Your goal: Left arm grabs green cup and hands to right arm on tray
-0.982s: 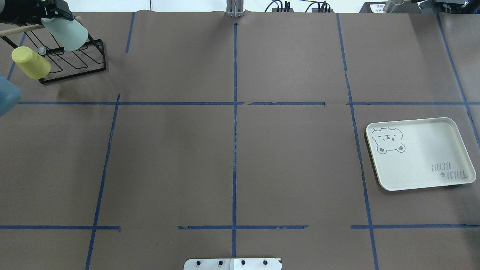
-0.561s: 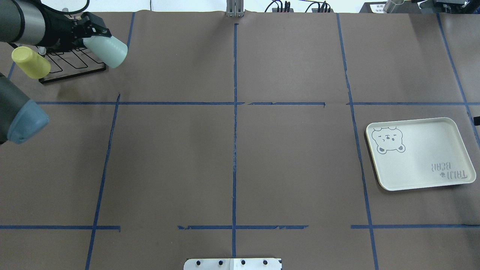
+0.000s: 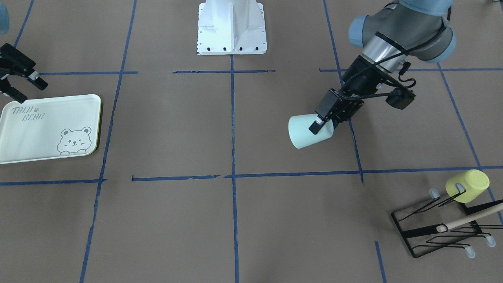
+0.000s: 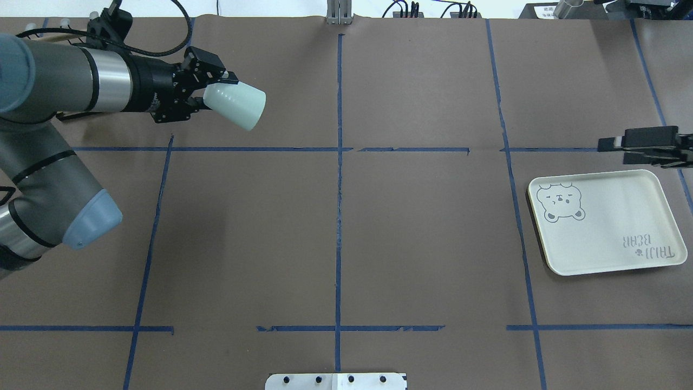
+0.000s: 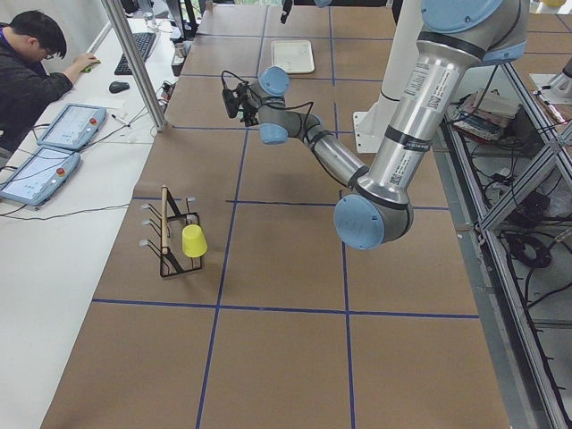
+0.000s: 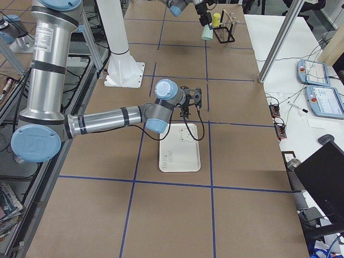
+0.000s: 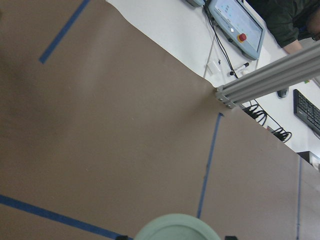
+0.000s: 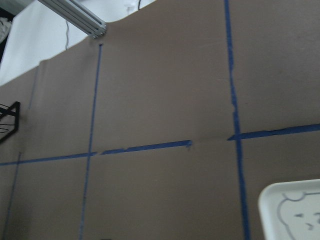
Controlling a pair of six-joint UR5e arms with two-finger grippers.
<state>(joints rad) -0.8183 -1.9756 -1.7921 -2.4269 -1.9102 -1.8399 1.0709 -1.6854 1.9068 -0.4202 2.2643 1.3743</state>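
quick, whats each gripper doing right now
Left gripper: closed on the green cup.
Right gripper: open and empty, beside the tray.

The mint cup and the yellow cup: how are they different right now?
The green cup is pale mint; the yellow cup is light yellow. The green cup is gripped at its base by the left end effector, while the yellow cup sits on a prong of the black wire rack. Both are plain, handleless and similar in size.
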